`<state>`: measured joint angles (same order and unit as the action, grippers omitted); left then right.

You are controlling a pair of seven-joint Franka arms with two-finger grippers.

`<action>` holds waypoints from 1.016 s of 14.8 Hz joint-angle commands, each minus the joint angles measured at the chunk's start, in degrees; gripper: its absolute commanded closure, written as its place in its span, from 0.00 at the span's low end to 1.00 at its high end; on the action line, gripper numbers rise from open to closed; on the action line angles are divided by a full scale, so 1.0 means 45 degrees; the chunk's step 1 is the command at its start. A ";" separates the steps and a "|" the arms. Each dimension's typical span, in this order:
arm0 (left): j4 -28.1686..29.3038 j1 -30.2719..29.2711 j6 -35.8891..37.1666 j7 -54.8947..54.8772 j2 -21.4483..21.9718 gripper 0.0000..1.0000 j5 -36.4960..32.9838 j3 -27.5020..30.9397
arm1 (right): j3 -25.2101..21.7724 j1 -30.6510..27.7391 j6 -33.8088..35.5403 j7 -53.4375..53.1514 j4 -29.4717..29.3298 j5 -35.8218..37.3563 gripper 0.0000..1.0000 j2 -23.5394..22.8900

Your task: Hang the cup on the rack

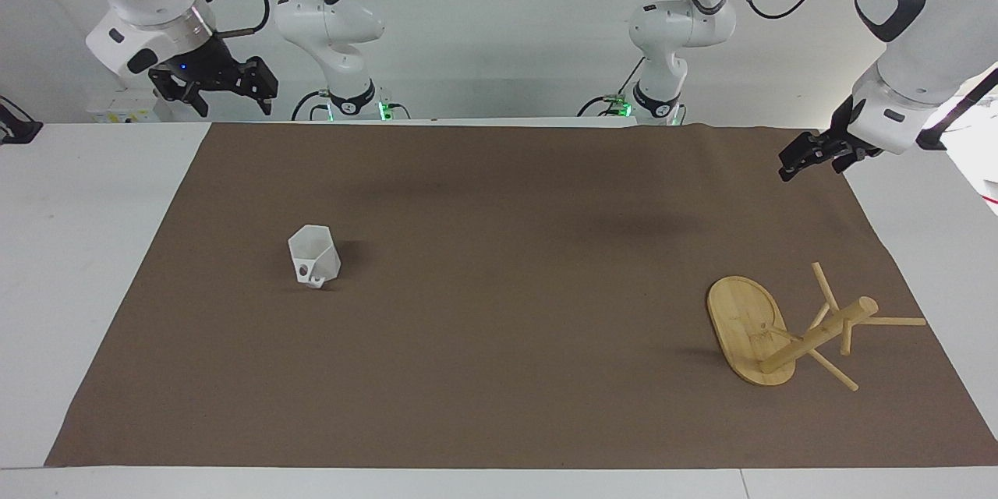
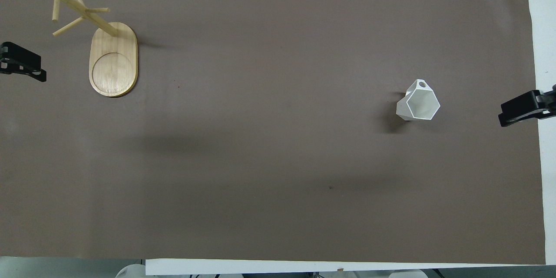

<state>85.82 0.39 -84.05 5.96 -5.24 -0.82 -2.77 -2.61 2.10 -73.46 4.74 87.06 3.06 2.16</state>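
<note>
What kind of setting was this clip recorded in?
Most likely a robotics lab bench: two arms mounted at a white table covered by a brown mat, with only a cup and rack laid out.

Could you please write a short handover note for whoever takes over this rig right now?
Left gripper: raised over the brown mat's edge at the left arm's end, holding nothing.
Right gripper: open, raised at the right arm's end of the table, holding nothing.
Cup: upright on the mat toward the right arm's end, its handle pointing away from the robots.
Rack: standing on the mat toward the left arm's end, farther from the robots than the cup, all pegs bare.
Done: nothing yet; the cup is untouched.
Left: grasp the cup, carry it across, hang it by the handle on a peg.
</note>
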 commanded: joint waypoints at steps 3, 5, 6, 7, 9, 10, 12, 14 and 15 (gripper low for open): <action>0.0363 -0.0127 -0.0131 -0.0036 0.0304 0.00 0.0086 -0.0028 | -0.0006 -0.0598 -0.1562 0.5548 0.0810 -0.0541 0.00 0.0088; 0.0382 -0.0127 -0.0131 -0.0036 0.0304 0.00 0.0085 -0.0028 | 0.0013 -0.1906 -0.2130 0.8891 0.0810 -0.1554 0.00 -0.0457; 0.0363 -0.0127 -0.0131 -0.0036 0.0304 0.00 0.0085 -0.0028 | 0.0013 -0.2472 -0.2519 1.0899 0.0791 -0.2352 0.00 -0.0847; 0.0363 -0.0127 -0.0112 -0.0036 0.0304 0.00 0.0085 -0.0028 | 0.0013 -0.3000 -0.2832 1.2795 0.0772 -0.3115 0.00 -0.1392; 0.0383 -0.0127 -0.0112 -0.0036 0.0304 0.00 0.0085 -0.0028 | -0.0007 -0.3977 -0.2952 1.5846 0.0752 -0.4949 0.00 -0.2466; 0.0383 -0.0127 -0.0131 -0.0036 0.0304 0.00 0.0085 -0.0028 | -0.0007 -0.4503 -0.2972 1.7214 0.0791 -0.5596 0.00 -0.2994; 0.0383 -0.0127 -0.0131 -0.0036 0.0304 0.00 0.0085 -0.0028 | 0.0013 -0.5422 -0.2913 1.9774 0.1043 -0.7467 0.00 -0.3913; 0.0382 -0.0127 -0.0112 -0.0036 0.0304 0.00 0.0085 -0.0028 | 0.0013 -0.6088 -0.2816 2.2079 0.1920 -0.8993 0.00 -0.4442; 0.0363 -0.0127 -0.0131 -0.0036 0.0304 0.00 0.0085 -0.0028 | 0.0013 -0.6362 -0.2796 2.3386 0.2349 -0.9871 0.00 -0.4851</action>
<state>85.82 0.39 -84.05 5.97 -5.24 -0.82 -2.77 -3.21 -24.18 -86.43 100.41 93.91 -34.96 -17.93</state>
